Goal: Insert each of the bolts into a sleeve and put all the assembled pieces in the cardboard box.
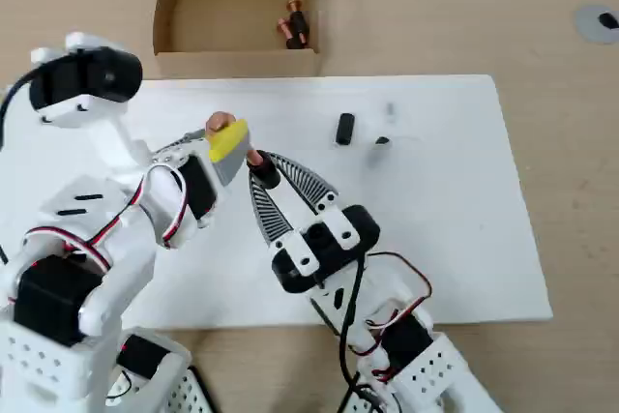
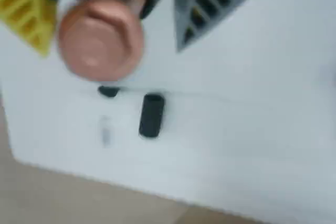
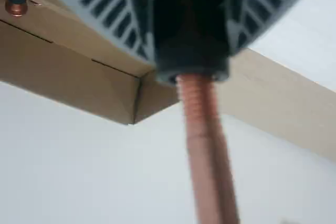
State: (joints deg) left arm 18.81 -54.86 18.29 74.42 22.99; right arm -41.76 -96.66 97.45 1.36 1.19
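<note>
Right gripper: fingers pinching sleeve, bolt only partly inside. Left gripper by bolt head; hold cannot be told.

Copper bolt at L gripper, threaded shank same copper. L gripper: yellow + grey, ribbed. R gripper: dark grey, slatted pattern; sleeve clamped in it is black. Beyond L gripper, spare sleeve: black too. White mat under both grippers; box beyond R gripper plain tan.
</note>
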